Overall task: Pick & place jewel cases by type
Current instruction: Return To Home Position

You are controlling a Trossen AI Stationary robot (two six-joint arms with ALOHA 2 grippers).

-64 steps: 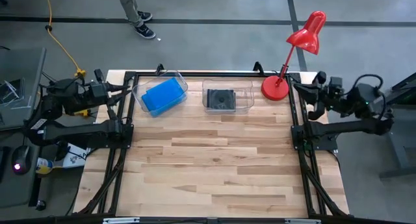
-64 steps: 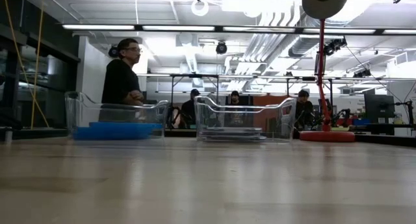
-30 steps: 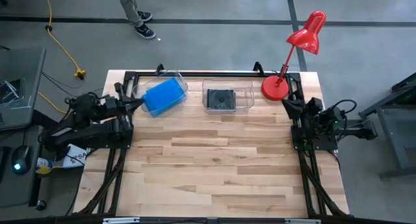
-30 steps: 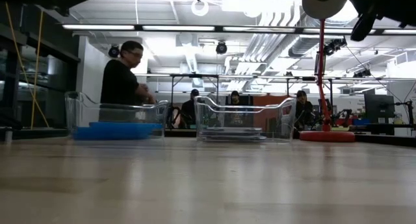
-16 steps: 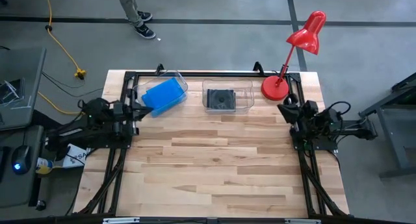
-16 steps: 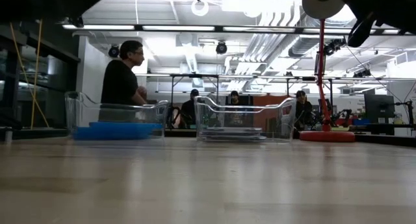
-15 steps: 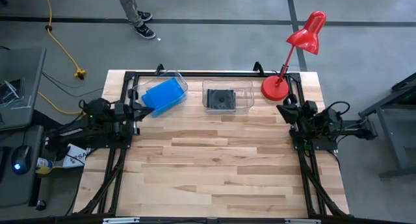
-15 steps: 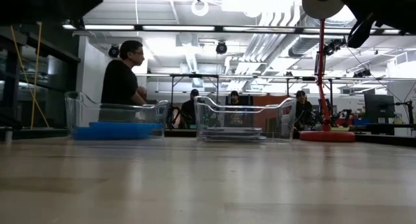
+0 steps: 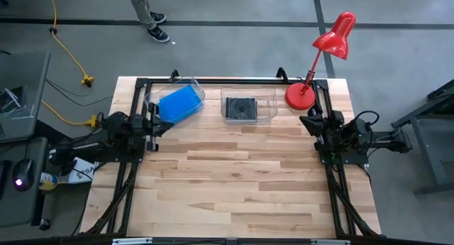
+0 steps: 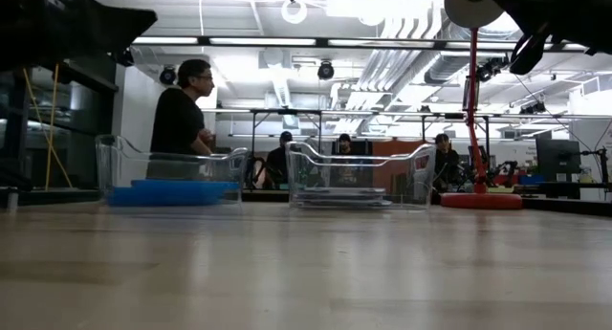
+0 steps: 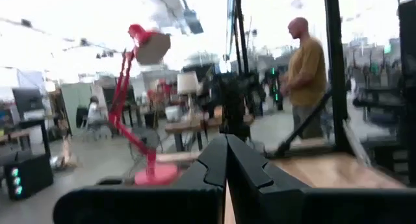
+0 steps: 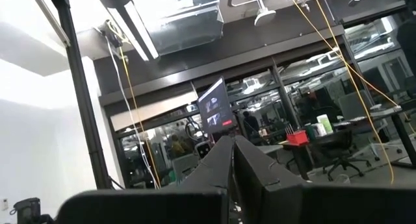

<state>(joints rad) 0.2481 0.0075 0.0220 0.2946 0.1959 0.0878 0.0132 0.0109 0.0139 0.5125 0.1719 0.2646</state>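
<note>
Bright ceiling lights [image 10: 268, 41] glare white overhead; table [image 9: 234, 174] evenly lit

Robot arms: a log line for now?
left gripper shut, left edge | right gripper shut, right edge | blue cases in left tub | black cases in right tub

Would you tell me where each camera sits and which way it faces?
High: overhead, straight down on the table; both arms flank it.
Low: table height, facing the tubs and room; arms above.
Left wrist: faces the red lamp past its shut left hand.
Right wrist: faces a glazed wall past its shut right hand.
High, low, left wrist share the lamp.
</note>
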